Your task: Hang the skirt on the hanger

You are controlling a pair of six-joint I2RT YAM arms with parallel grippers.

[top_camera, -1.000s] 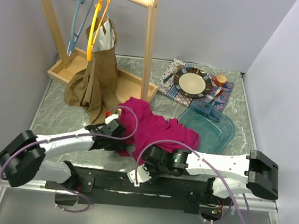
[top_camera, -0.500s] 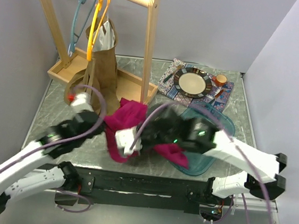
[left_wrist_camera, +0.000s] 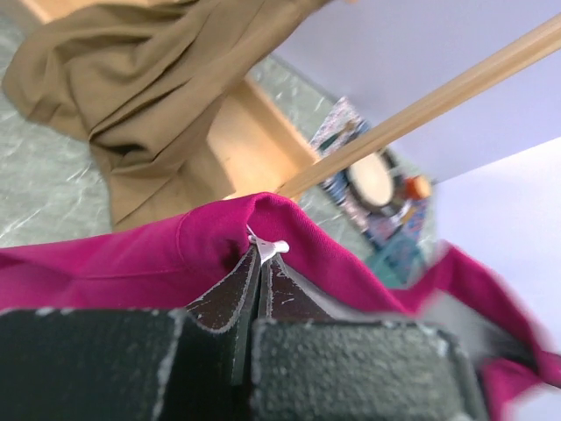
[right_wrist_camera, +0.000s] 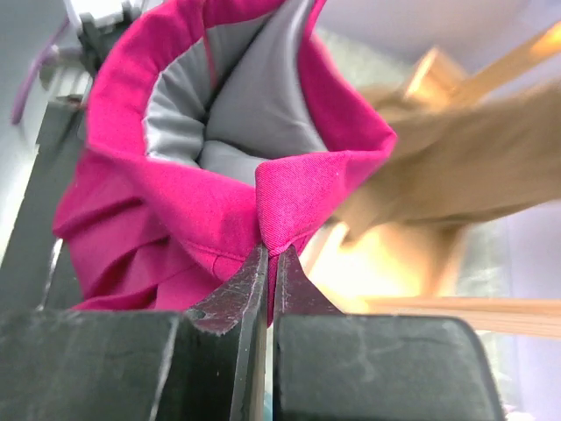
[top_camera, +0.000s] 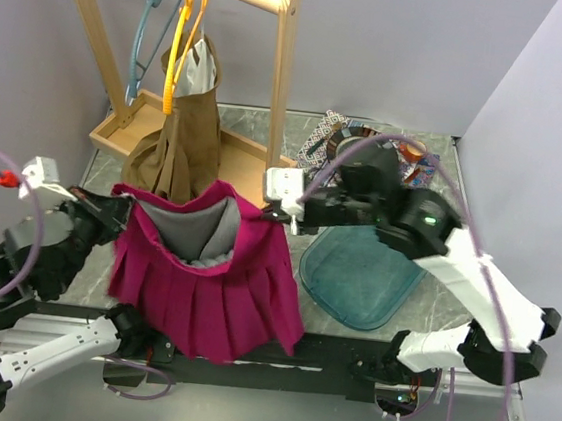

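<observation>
The magenta pleated skirt [top_camera: 207,288] with grey lining hangs in the air, stretched open between both grippers, above the table's near left. My left gripper [top_camera: 126,206] is shut on the waistband's left end; the skirt [left_wrist_camera: 131,254] shows in the left wrist view, pinched at my gripper [left_wrist_camera: 259,254]. My right gripper [top_camera: 279,213] is shut on the waistband's right end, seen in the right wrist view [right_wrist_camera: 272,250] with the skirt [right_wrist_camera: 289,189]. An orange hanger [top_camera: 182,34] and a blue hanger [top_camera: 150,26] hang on the wooden rack [top_camera: 280,80].
A brown garment [top_camera: 182,145] hangs from the rack onto its wooden base [top_camera: 119,128]. A blue translucent tray [top_camera: 359,279] lies at right of centre. A plate [top_camera: 353,143] on a patterned mat and an orange cup [top_camera: 414,144] sit at the back right, partly behind the right arm.
Both arms have risen from the table and spread apart, lifting the crumpled skirt and pulling its waistband open so it hangs down by its pleats.
</observation>
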